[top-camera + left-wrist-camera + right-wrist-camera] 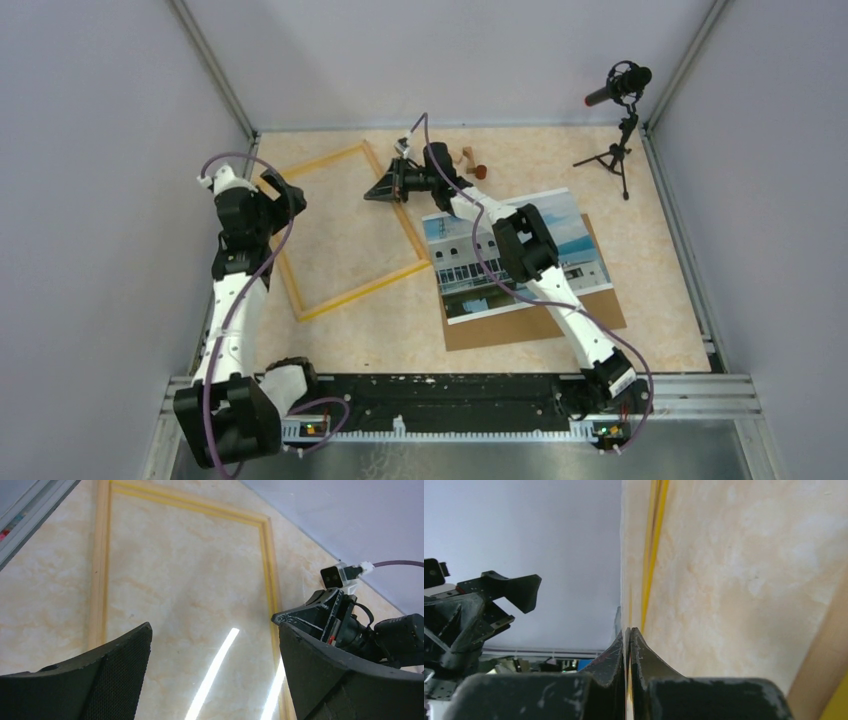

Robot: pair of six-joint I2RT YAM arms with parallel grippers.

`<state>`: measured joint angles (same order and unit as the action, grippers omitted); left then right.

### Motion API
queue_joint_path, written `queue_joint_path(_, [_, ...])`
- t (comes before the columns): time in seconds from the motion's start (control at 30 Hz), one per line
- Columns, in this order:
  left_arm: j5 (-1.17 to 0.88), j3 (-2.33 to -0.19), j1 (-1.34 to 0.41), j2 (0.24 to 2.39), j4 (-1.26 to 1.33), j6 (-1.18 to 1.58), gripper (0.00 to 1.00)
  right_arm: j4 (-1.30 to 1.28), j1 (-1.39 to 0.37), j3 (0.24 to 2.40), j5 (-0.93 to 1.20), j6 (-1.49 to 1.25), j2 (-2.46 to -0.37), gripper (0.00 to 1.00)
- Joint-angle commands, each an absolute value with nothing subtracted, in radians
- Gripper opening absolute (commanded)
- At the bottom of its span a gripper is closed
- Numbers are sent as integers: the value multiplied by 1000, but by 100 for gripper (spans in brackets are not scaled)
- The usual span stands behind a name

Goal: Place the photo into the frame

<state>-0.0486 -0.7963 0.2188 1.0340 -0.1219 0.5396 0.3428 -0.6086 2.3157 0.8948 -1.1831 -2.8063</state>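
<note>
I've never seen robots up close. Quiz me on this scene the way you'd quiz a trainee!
1. What lies under the photo?
2. True or false: the photo is already inside the frame.
3. Which gripper stands open? A. left gripper B. right gripper
Key: 1 a brown board; 2 false, it lies beside the frame; 3 A.

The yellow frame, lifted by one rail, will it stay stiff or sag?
The frame looks like thin wooden rails around an open middle: probably light, fairly stiff, though it may twist at the corners. If pinched on one rail, its far side would likely droop. On the smooth table it should slide easily.
</note>
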Motion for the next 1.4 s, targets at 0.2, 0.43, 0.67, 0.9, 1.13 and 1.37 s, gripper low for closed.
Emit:
queue_joint_path(0.2, [-9, -965, 100, 979, -137, 499, 99, 699, -634, 2188, 942, -1420, -2579, 0])
queue_joint_path(0.43, [-9, -1008, 85, 957, -161, 485, 99, 733, -660, 2230, 936, -1474, -2586, 0])
queue_joint_path(0.67, [-22, -1015, 83, 961, -158, 476, 99, 600, -667, 2313, 925, -1421, -2657, 0])
queue_joint_path(0.9, [-42, -992, 80, 985, -116, 476, 99, 450, -662, 2456, 908, -1362, -2803, 0])
queue_joint_path(1.13, [-41, -963, 79, 1004, -79, 467, 99, 406, -660, 2457, 901, -1328, -2826, 0])
queue_joint_path(1.37, [-35, -940, 78, 1013, -50, 451, 99, 356, -648, 2442, 860, -1274, -2835, 0])
